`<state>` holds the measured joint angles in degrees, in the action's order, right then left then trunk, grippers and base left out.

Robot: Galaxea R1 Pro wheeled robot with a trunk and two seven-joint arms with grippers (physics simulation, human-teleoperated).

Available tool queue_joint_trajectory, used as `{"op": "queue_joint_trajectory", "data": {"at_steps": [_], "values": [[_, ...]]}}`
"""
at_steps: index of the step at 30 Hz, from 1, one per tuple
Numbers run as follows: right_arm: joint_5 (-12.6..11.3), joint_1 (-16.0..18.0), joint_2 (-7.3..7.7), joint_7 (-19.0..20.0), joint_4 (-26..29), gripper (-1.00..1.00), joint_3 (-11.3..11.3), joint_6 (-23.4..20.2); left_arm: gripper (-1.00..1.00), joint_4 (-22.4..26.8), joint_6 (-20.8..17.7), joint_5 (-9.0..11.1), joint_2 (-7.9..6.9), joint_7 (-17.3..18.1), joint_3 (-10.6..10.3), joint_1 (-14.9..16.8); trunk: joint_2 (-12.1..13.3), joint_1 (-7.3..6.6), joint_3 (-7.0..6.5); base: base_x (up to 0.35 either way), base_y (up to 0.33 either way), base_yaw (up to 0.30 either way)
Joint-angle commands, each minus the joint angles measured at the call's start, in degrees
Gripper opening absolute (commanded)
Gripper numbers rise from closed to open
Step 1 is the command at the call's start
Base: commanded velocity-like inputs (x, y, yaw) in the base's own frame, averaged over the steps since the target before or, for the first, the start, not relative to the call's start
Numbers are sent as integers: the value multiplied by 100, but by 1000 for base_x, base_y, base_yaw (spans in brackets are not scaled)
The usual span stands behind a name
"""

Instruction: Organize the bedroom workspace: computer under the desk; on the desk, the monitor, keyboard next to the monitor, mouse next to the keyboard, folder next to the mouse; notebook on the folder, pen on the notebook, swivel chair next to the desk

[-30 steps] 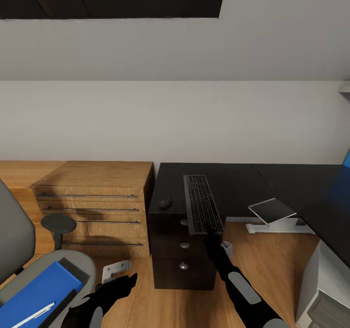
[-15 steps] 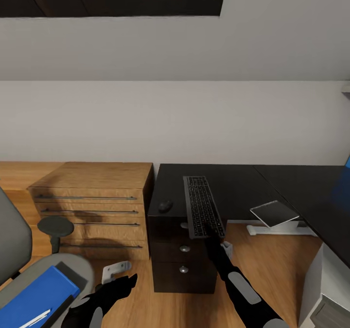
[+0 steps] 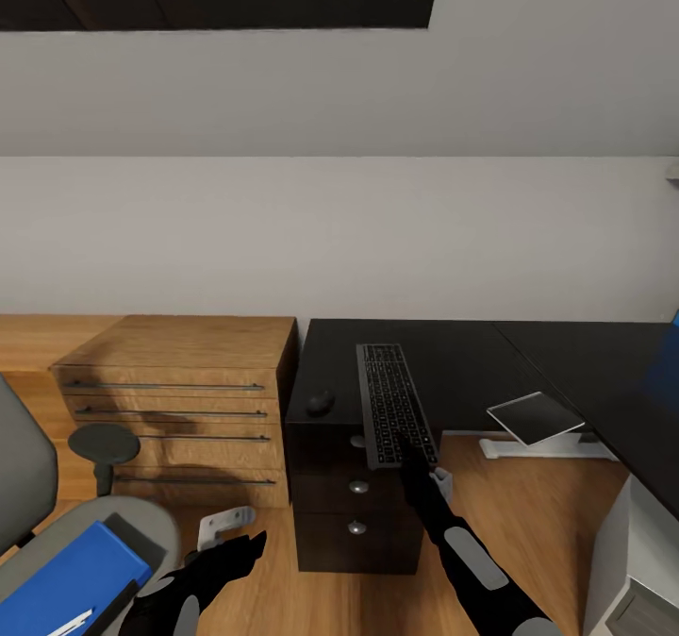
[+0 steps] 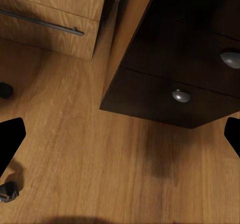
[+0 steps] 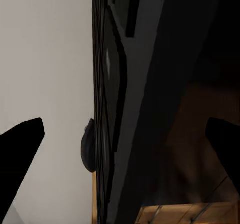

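Observation:
The black keyboard (image 3: 391, 405) lies lengthwise on the black desk (image 3: 471, 358), its near end jutting over the desk's front edge. The small black mouse (image 3: 321, 400) sits just left of it. My right gripper (image 3: 416, 454) is open at the keyboard's near end; in the right wrist view the keyboard (image 5: 107, 84) runs edge-on between the wide-apart fingertips (image 5: 20, 149), with the mouse (image 5: 89, 146) beyond. My left gripper (image 3: 240, 551) hangs open over the floor. The blue folder (image 3: 71, 575) with the white pen (image 3: 71, 623) lies on the swivel chair (image 3: 28, 485). The white computer (image 3: 627, 551) stands under the desk. The monitor's blue edge shows at the far right, and the thin dark notebook lies at the desk's front edge.
A light wooden dresser (image 3: 179, 400) stands left of the desk's black drawer unit (image 3: 356, 513), whose knobs (image 4: 181, 95) face my left wrist camera. A white foot sits on the floor under the desk. Wooden floor (image 3: 528, 513) stretches between.
The whole picture has drifted slightly, so the chair and folder sit lower and further left: the camera moved. My right gripper stays at the keyboard's near end.

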<state>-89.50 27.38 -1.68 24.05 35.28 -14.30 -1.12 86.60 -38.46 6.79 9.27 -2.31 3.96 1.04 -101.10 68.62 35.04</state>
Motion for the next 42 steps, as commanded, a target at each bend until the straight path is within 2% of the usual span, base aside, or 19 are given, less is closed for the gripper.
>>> {"op": "queue_joint_trajectory", "data": {"at_steps": [1,8,18,24,32,35,38,42], "values": [[-59,4,45,-72,2,-100,-18,-17,100,6,-30,60,4,-24,8,4,-3,-1,6,0,0,0],[-53,5,81,-231,21,-100,-25,-6,100,6,-30,60,4,-24,8,2,-3,-1,6,0,0,0],[-50,5,80,-154,104,-100,-49,6,100,6,-22,60,4,-31,8,5,398,-220,-174,0,0,0],[-43,-9,88,130,655,-100,-63,20,100,6,-14,53,4,-44,8,4,639,-352,-281,0,0,0],[-41,-35,165,168,1201,-100,-63,24,100,6,0,42,4,-50,8,3,960,-528,-425,0,0,0],[-41,-133,212,145,1576,-100,-64,24,100,6,3,38,4,-51,8,2,1080,-594,-479,0,0,0],[19,-463,292,-109,2335,-100,-61,24,100,6,4,37,4,-51,8,3,1200,-659,-533,0,0,0],[59,-735,331,-482,2943,-100,-57,18,100,6,0,41,4,-51,8,2,1361,-747,-605,0,0,0]]}}
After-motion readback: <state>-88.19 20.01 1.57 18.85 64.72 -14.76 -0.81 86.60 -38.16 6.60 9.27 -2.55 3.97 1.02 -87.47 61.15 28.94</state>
